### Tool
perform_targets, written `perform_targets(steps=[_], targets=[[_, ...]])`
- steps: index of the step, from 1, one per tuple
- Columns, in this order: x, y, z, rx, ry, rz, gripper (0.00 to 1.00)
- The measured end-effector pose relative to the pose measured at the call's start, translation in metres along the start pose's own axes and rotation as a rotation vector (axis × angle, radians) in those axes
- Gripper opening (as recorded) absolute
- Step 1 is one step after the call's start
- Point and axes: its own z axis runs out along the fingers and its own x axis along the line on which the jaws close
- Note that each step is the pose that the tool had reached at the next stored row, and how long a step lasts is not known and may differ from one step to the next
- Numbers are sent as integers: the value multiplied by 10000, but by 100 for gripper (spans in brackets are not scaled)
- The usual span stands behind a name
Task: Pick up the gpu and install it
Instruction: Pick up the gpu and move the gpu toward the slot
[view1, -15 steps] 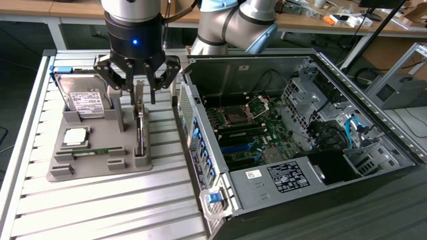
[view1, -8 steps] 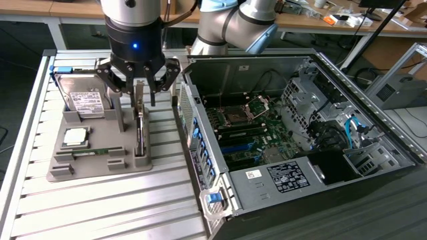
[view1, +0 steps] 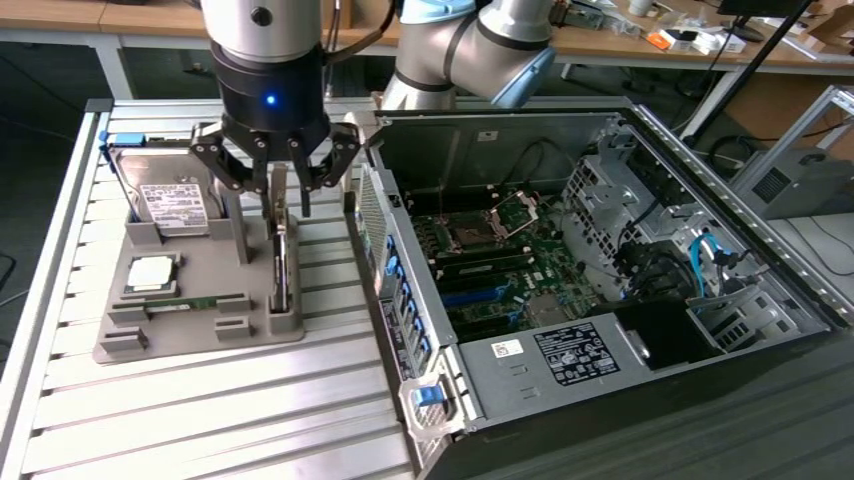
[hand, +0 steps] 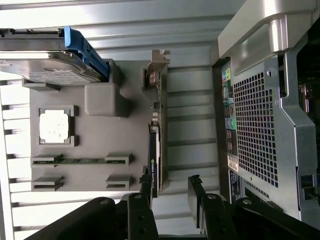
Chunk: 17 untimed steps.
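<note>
beside the open computer case (view1: 454, 150), the grey holder tray (view1: 187, 335) carries the gpu (view1: 280, 262) upright on edge. the gripper (view1: 276, 208) hovers open, straddling its top edge; one finger (hand: 146, 186) sits closer, so centring before closing seems wise.

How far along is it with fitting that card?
Barely started. Nothing looks done: the gpu stands on edge in the grey holder beside the open computer case. In hand: the open gripper sits over the card, a finger on each side, not clamping it. Gripping, lifting and fitting are left.
</note>
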Motion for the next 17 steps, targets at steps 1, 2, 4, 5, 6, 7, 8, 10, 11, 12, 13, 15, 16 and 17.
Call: perform_targets(steps=[1, 2, 4, 5, 6, 7, 8, 10, 11, 12, 13, 15, 16, 17], targets=[[1, -1, 9, 0, 0, 0, 42], [1, -2, 17, 0, 0, 1, 42], [1, -4, 30, 1, 0, 0, 42], [2, -5, 40, 1, 0, 0, 42], [2, -6, 48, 0, 0, 0, 42], [2, -6, 56, 0, 0, 0, 42], [3, -7, 64, 1, 1, 0, 42], [3, -7, 81, 0, 0, 0, 42], [3, -8, 87, 0, 0, 0, 42], [4, -8, 94, 0, 0, -1, 42], [5, -9, 104, 0, 0, -2, 42], [6, -9, 127, 0, 0, 0, 42], [6, -8, 137, 1, 0, 0, 42], [7, -3, 148, 1, 0, 1, 42]])
